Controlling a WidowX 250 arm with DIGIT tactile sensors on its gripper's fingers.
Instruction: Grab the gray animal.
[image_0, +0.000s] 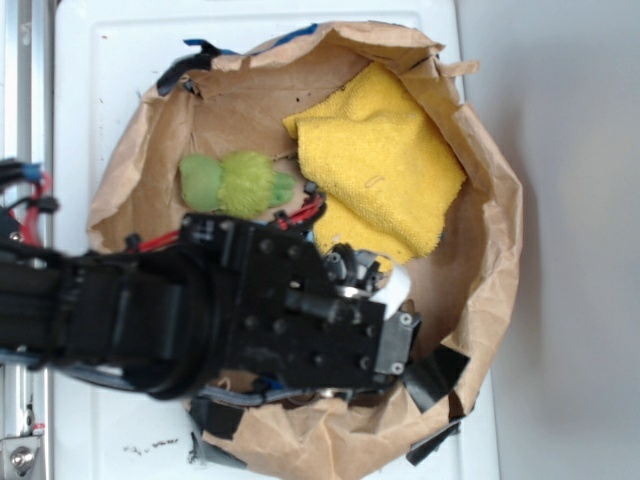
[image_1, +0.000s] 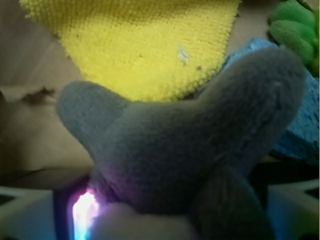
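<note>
Our claw (image_0: 385, 300) sits clamped on the gray animal (image_1: 200, 150), just beside the yellow cloth (image_0: 385, 170) inside the paper bag (image_0: 495, 260).

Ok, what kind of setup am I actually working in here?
Likely a lab test rig, not a home: a crumpled brown paper bin taped onto a white appliance-like top, holding props such as a yellow towel, a green plush toy and the gray animal.
</note>
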